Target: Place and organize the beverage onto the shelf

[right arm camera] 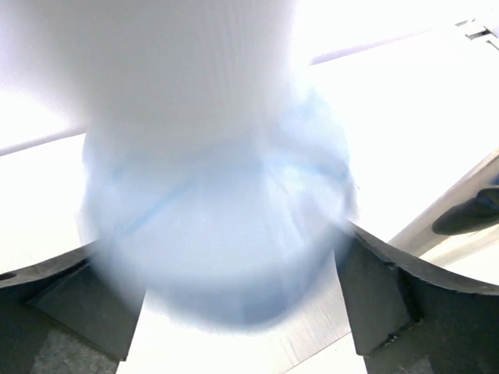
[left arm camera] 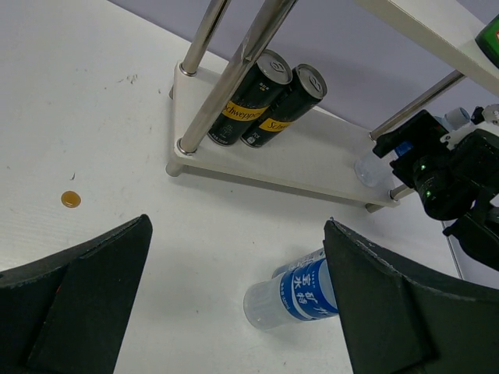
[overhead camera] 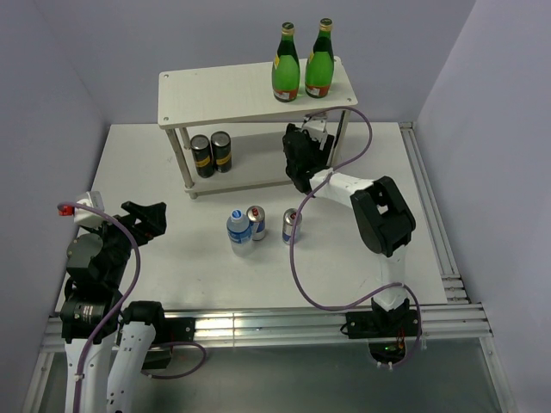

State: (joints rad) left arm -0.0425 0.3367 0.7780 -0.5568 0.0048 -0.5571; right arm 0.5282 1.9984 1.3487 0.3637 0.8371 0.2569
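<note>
Right gripper point(right arm camera: 234, 280) lets go of a water bottle point(left arm camera: 369, 167)

It stands at the right end of the low board of the shelf point(overhead camera: 215, 90). My left gripper point(left arm camera: 235, 234) hangs over the table point(overhead camera: 155, 163), fingers wide apart, holding nothing. Two green bottles point(overhead camera: 286, 64) stand on the top board. Two black cans point(overhead camera: 211, 153) stand on the low board. The other water bottle point(overhead camera: 239, 230) and two silver cans point(overhead camera: 292, 225) stand on the table.

Green bottles point(overhead camera: 286, 64): two. Black cans point(overhead camera: 211, 153): two. Silver-blue cans point(overhead camera: 292, 226): two. Water bottles point(overhead camera: 239, 231): two.
</note>
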